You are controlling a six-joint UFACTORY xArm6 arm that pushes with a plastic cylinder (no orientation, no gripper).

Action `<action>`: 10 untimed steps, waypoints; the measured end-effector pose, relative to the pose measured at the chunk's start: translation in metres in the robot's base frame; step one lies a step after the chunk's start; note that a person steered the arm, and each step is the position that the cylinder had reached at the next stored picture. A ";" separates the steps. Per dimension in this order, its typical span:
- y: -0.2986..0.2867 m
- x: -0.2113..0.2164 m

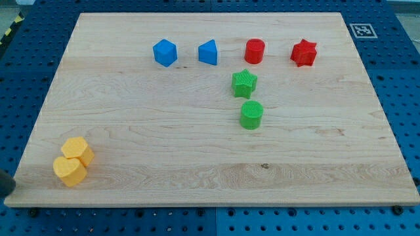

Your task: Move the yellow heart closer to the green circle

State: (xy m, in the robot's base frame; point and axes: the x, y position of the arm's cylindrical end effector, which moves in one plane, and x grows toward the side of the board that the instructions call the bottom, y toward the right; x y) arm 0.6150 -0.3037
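Observation:
Two yellow blocks touch each other at the view's bottom left. The lower one point(69, 170) looks like the yellow heart. The upper one point(78, 151) has flat sides. The green circle point(251, 115) stands right of the board's middle, far from both. A dark shape point(6, 185) shows at the view's left edge, just left of the yellow blocks. It may be my rod, and its tip cannot be made out.
A green star point(244, 83) stands just above the green circle. Along the view's top are a blue cube point(165, 52), a blue wedge-shaped block point(208, 52), a red cylinder point(254, 50) and a red star point(304, 53). The wooden board point(164, 131) lies on a blue pegboard.

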 end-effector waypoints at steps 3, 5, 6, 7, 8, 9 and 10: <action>0.060 -0.011; 0.131 -0.013; 0.130 -0.013; 0.114 -0.013; 0.108 -0.028; 0.108 -0.033; 0.093 -0.033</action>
State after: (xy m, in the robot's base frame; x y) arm 0.5825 -0.2106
